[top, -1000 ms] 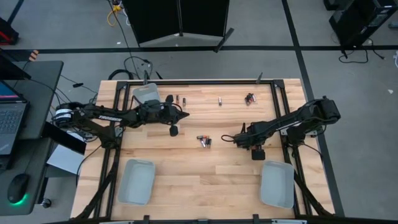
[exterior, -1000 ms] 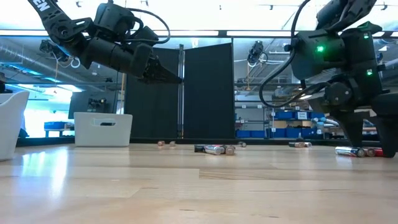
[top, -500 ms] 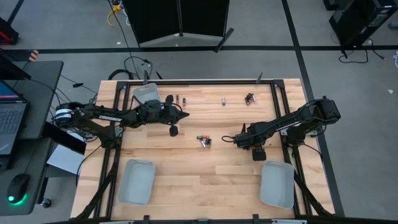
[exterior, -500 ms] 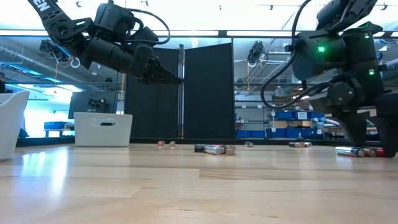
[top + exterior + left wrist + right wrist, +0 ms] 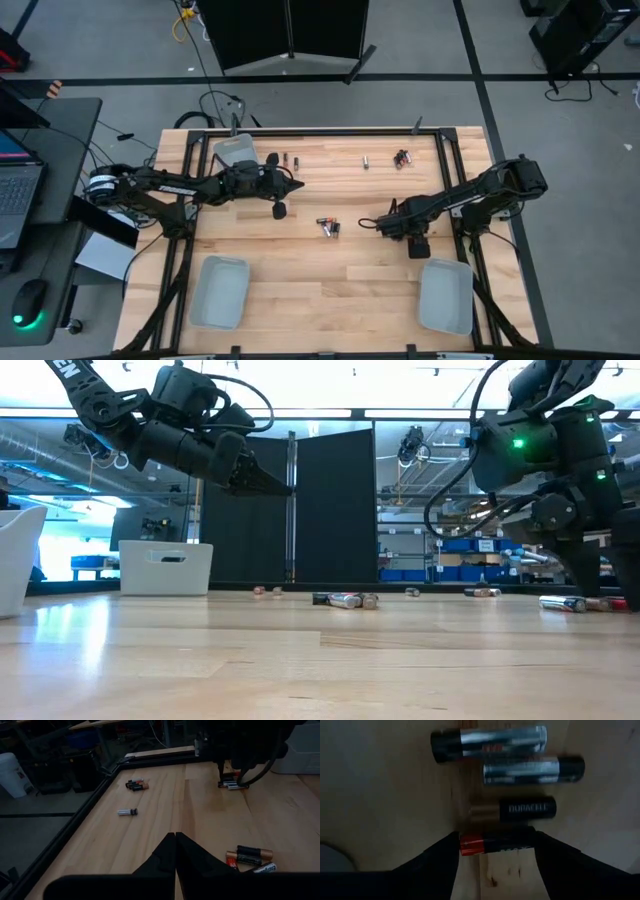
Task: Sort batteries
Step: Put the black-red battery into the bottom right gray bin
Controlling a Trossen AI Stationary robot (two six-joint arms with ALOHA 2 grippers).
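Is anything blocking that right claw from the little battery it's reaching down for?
Nothing visible. The right gripper already has its dark fingers either side of the black red-ended battery on the wooden table. The black and copper battery lies just beside it, close enough to get nudged.

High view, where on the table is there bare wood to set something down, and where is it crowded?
Bare wood lies between the two front trays, in front of the middle battery cluster. The far edge is crowded: third tray, paired cells, lone battery, another cluster. The right gripper straddles a battery.
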